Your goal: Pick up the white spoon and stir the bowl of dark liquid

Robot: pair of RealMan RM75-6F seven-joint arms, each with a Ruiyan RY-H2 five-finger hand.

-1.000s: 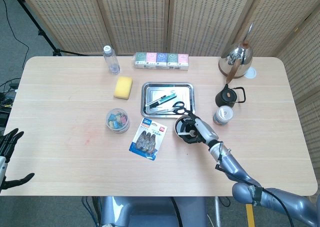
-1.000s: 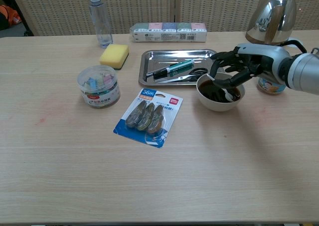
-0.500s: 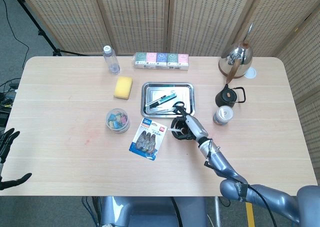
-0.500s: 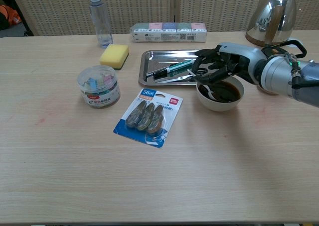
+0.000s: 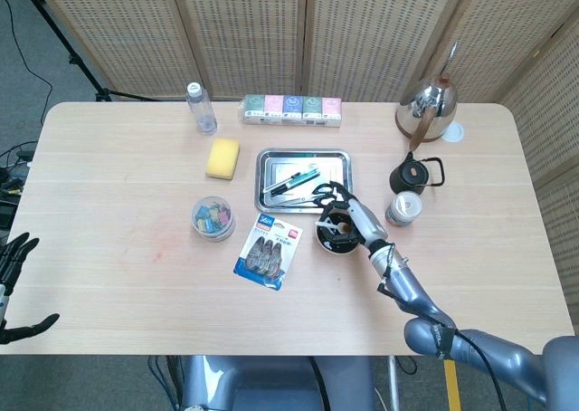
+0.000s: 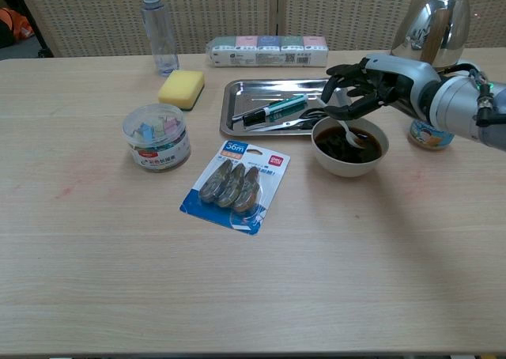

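over the bowl (image 6: 349, 147) beside the steel tray (image 6: 237, 119), the right hand (image 6: 369, 86) is pinching the white spoon (image 6: 353, 135), its tip dipping in the dark liquid (image 6: 348, 145). left hand (image 5: 13, 284) is hanging empty, fingers apart, off the table edge. best stirring: slow circles, clear of the rim. scissors (image 6: 304, 118) and small jar (image 6: 428, 136) are crowding close.

A pale wooden desk (image 5: 136, 275) carries a clear plastic water bottle (image 5: 200, 108), a yellow sponge (image 5: 223, 158), a round tub of coloured clips (image 5: 213, 219), a blue blister pack (image 5: 267, 251), a steel tray (image 5: 336, 162) holding markers and scissors, a row of small boxes (image 5: 291, 109), and a shiny metal kettle (image 5: 426, 108).
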